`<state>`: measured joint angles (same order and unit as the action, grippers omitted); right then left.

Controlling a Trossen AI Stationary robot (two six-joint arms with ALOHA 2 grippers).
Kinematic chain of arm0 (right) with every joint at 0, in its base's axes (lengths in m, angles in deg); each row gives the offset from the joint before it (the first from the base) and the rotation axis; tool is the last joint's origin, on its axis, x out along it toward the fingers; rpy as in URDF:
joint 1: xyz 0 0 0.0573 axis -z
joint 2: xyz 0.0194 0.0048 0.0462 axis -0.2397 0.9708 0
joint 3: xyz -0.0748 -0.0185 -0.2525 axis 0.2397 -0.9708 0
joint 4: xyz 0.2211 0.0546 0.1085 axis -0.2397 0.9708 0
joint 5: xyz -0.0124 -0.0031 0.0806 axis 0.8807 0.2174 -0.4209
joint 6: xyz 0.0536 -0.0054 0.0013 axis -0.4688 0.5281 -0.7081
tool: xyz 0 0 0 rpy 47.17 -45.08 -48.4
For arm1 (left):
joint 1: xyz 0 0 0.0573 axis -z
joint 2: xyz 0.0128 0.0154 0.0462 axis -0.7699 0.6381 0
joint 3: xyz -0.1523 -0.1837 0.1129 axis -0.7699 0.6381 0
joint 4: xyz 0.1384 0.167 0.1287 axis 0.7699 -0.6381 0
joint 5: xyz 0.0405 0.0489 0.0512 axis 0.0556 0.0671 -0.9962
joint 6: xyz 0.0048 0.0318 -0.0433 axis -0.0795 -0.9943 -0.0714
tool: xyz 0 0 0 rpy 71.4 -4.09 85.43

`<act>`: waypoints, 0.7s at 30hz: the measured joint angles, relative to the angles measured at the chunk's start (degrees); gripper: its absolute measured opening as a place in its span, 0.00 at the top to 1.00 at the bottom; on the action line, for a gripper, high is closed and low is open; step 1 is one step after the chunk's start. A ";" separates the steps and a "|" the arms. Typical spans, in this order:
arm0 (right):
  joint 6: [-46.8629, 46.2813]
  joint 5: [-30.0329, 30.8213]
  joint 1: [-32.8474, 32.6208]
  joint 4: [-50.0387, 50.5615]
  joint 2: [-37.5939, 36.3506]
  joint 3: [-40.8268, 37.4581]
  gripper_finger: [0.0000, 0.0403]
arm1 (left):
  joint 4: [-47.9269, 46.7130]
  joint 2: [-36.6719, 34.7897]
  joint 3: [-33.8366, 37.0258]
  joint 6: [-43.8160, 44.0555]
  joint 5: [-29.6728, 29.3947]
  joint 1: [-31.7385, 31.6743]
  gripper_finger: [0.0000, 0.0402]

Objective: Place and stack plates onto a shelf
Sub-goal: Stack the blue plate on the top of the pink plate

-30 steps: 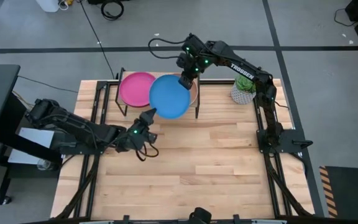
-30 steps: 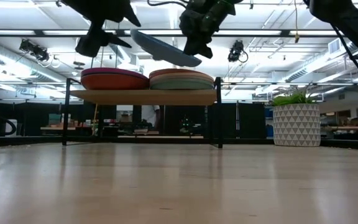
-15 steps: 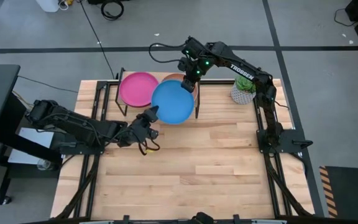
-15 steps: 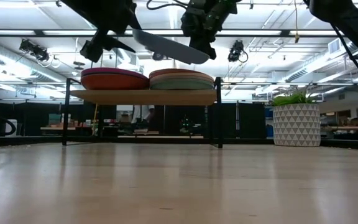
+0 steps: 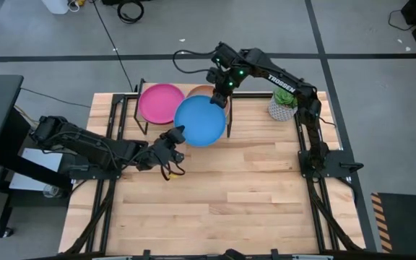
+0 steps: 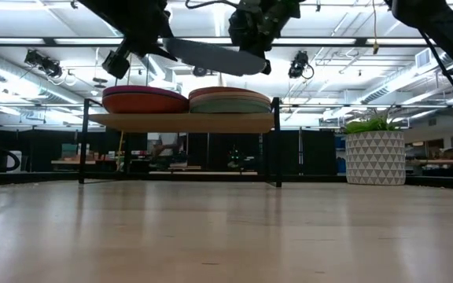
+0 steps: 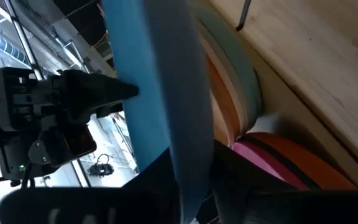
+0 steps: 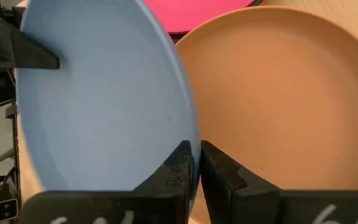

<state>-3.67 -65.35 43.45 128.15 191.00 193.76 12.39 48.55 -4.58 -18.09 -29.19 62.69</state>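
A bright blue plate point(image 5: 201, 120) hangs nearly level just above the right stack point(image 6: 230, 101) on the shelf point(image 6: 183, 122). That stack is topped by an orange plate point(image 8: 272, 93). The left stack point(image 6: 144, 100) is topped by a magenta plate point(image 5: 157, 103). My right gripper point(image 5: 220, 92) is shut on the blue plate's far rim. My left gripper point(image 5: 177, 133) is shut on its near-left rim. Both stacks rest flat on the wooden plank. My left gripper pinches the blue plate's near-left rim point(image 7: 188, 168) between its two fingers, one on each face. It comes from the table's near-left side, roughly level. The plate is clear of the stack below. My right gripper pinches the plate's far rim point(image 8: 191, 140), one finger point(image 8: 179, 168) on the inner face and one on the underside. It reaches from the far side, slanting down. The plate hangs clear above the orange plate.
A potted plant point(image 5: 282, 105) in a white patterned pot stands at the table's far right, beside the shelf. The shelf's black legs point(image 5: 230, 128) stand under the blue plate's right side. Bare wooden table point(image 5: 215, 195) stretches toward the near edge.
The blue plate, tilted a second ago with its right side low, has levelled out over the right stack. My left gripper has closed on the plate's near-left rim. My right gripper has shifted slightly toward the near edge with the plate.
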 joint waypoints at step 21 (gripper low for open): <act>3.68 2.80 1.56 1.76 -5.54 2.34 0.65 | 1.90 -0.04 0.04 3.45 1.39 -0.09 0.90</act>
<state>0.02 -62.55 45.01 129.91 185.47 196.10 14.29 48.50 -4.54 -14.64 -27.80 62.60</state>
